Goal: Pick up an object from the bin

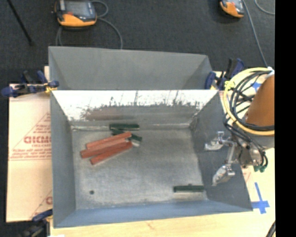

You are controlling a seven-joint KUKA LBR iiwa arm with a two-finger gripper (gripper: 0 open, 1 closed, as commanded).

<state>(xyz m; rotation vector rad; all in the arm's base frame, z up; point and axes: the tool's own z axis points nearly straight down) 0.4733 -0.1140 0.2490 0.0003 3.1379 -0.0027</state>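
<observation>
Hovering at right wall (209, 121) of bin, fingers (222, 176) spread and empty, dark green bar (188, 188) nearby, open floor (152, 171) beyond.

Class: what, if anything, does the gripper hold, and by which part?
Nothing: the gripper hangs open and empty over the bin's right wall.

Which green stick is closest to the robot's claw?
The green stick in the near right corner, beside the end effector. The other green sticks lie far off at the back.

Dark speckled floor (162, 32), orange-cased device (76, 13) top left — cable (114, 30) trailing — second device (231, 7) top right
</observation>
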